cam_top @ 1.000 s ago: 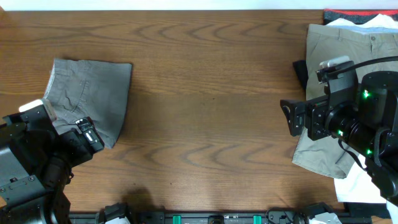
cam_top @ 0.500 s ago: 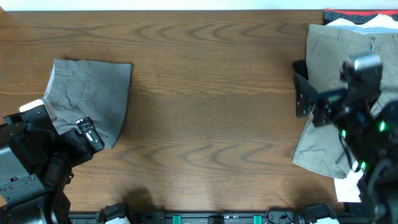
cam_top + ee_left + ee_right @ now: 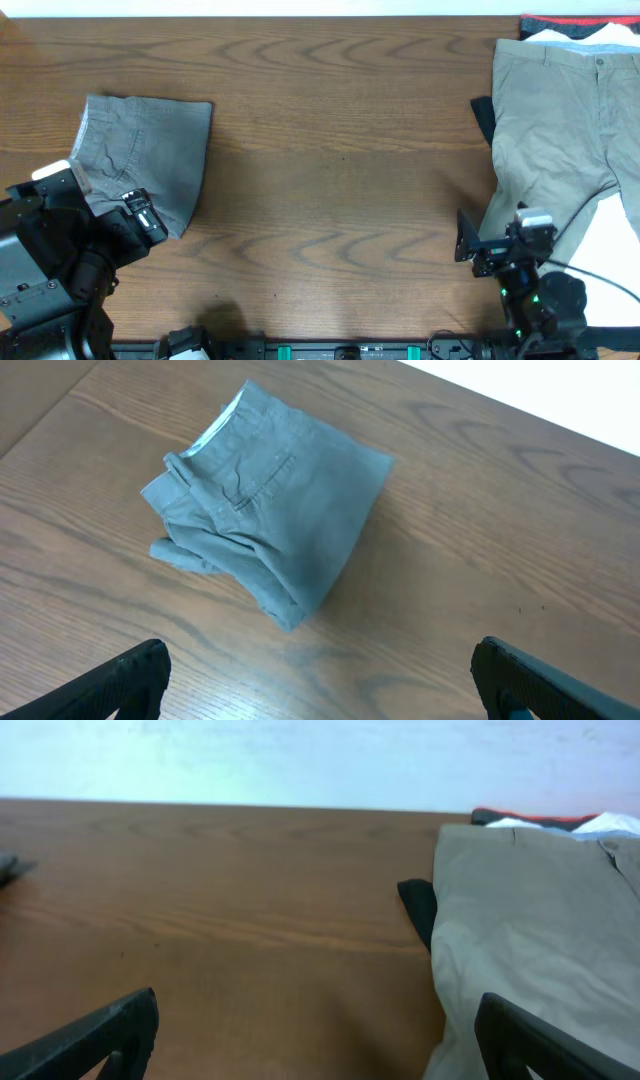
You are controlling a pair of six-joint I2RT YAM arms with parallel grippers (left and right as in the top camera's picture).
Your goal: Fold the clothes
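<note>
The left gripper (image 3: 320, 690) hangs with its fingers spread wide and nothing between them; the grey shorts (image 3: 265, 530) lie just ahead of it, a touch to its left, folded into a rumpled bundle on the wooden table (image 3: 480, 540) and clear of both fingertips; the right gripper (image 3: 320, 1045) is spread just as wide, empty, well above the wood; ahead and to its right the khaki trousers (image 3: 540, 930) lie flat, a dark scrap (image 3: 418, 905) at their left edge.
</note>
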